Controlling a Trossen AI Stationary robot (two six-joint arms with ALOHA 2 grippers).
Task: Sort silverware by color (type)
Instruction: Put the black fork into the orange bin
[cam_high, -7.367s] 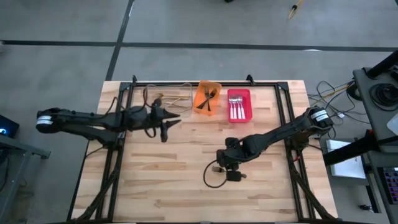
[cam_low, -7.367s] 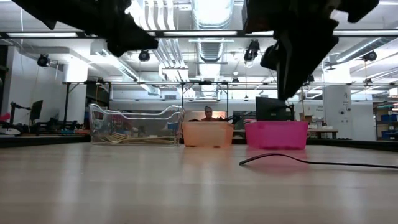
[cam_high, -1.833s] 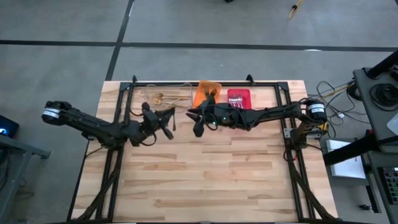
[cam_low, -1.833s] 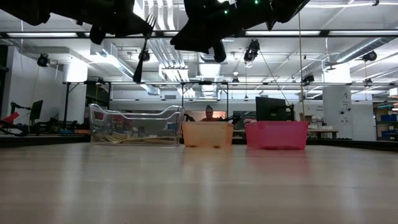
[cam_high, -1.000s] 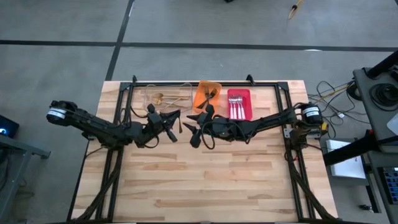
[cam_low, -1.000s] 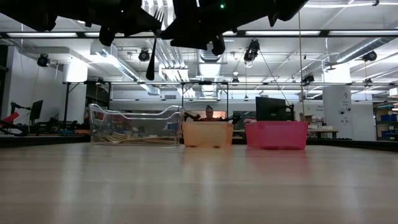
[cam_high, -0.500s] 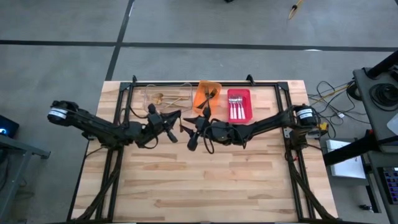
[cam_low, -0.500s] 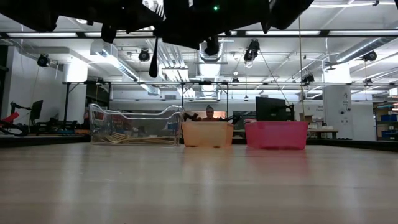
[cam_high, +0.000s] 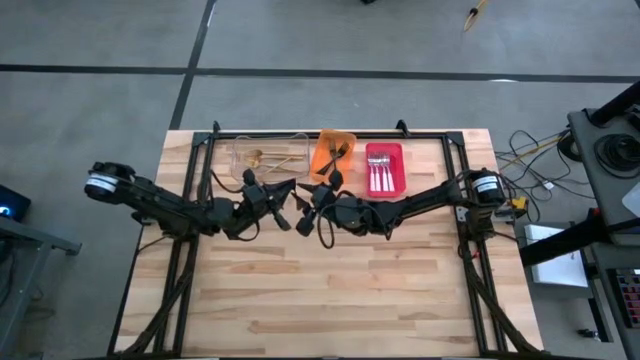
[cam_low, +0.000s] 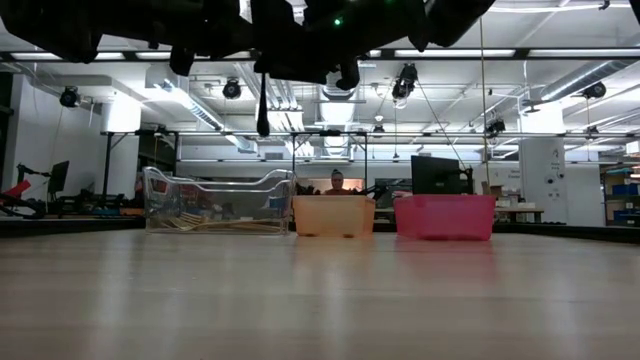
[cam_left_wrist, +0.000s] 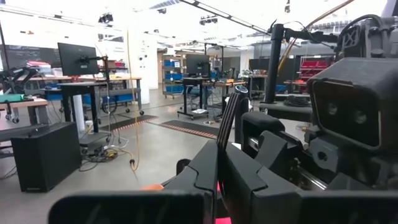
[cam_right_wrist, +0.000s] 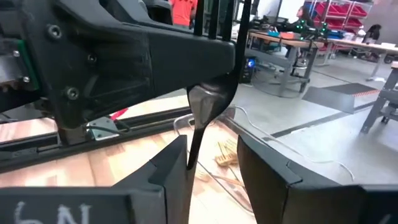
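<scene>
A black fork (cam_low: 262, 104) hangs upright high above the table, tines up, with my left gripper (cam_left_wrist: 219, 149) shut on it. My right gripper (cam_right_wrist: 211, 163) faces it from the table's right, open. Its two fingers stand on either side of the fork's handle (cam_right_wrist: 198, 138); I cannot tell whether one finger touches it. In the high view the two grippers meet just in front of the bins, left (cam_high: 290, 200) and right (cam_high: 312, 208). Gold silverware (cam_high: 262, 157) lies in the clear bin, black pieces (cam_high: 336, 155) in the orange bin, silver ones (cam_high: 379, 172) in the red bin. My left gripper pinches the fork between its two fingers at the upper part, just above the neck (cam_right_wrist: 209, 99). The fingers come in level from the table's left and lie across the fork. The tines (cam_left_wrist: 229, 115) stick up past the fingers and the handle hangs straight down, clear of the table.
The clear bin (cam_high: 240, 150), orange bin (cam_high: 320, 163) and red bin (cam_high: 400, 180) stand side by side along the far edge. Black frame rails (cam_high: 190, 240) run down both sides. Bare wooden table (cam_high: 330, 290) spreads out on the near side.
The fork has drifted a little toward the table's right with my left gripper and gone from slightly tilted to upright. My right gripper has risen and moved across the table, coming close beside the fork.
</scene>
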